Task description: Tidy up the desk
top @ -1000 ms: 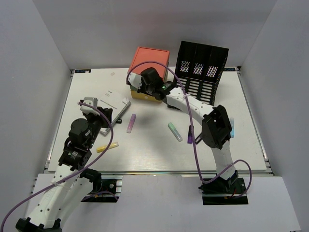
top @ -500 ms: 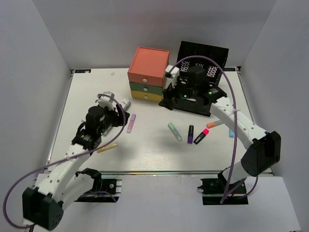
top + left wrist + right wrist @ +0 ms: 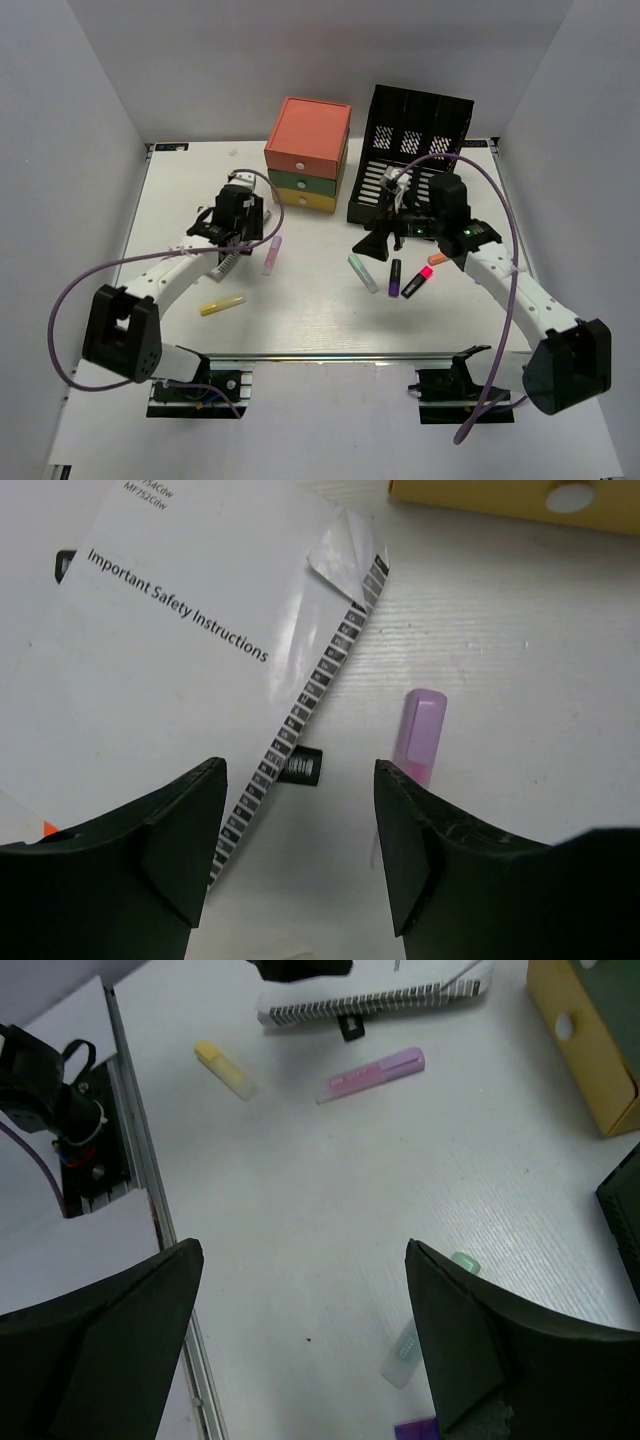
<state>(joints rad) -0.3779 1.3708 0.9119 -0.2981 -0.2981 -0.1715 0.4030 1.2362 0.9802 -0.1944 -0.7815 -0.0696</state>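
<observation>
The desk [image 3: 320,320] is a wide white tabletop strewn with pens. My left gripper [image 3: 233,238] [image 3: 300,860] hovers open and empty over the desk, between a booklet's black-and-white binding strip [image 3: 320,690] and a lilac highlighter [image 3: 272,255] [image 3: 420,730]. The booklet [image 3: 170,660] reads "Important Safety Instructions". My right gripper [image 3: 375,245] [image 3: 305,1350] is open wide and empty above bare desk, just left of a pale green highlighter [image 3: 362,272] [image 3: 430,1320]. A yellow highlighter [image 3: 222,305] [image 3: 225,1068] lies near the front left.
An orange, green and yellow drawer box [image 3: 308,152] and a black file rack [image 3: 415,150] stand at the back. A purple highlighter [image 3: 395,278], a red-tipped black one [image 3: 418,282] and an orange one [image 3: 440,258] lie under the right arm. A metal rail [image 3: 330,355] edges the front.
The right gripper left the drawer box, swung right and came nearer, and opened. The left gripper reached out over the booklet's edge and opened.
</observation>
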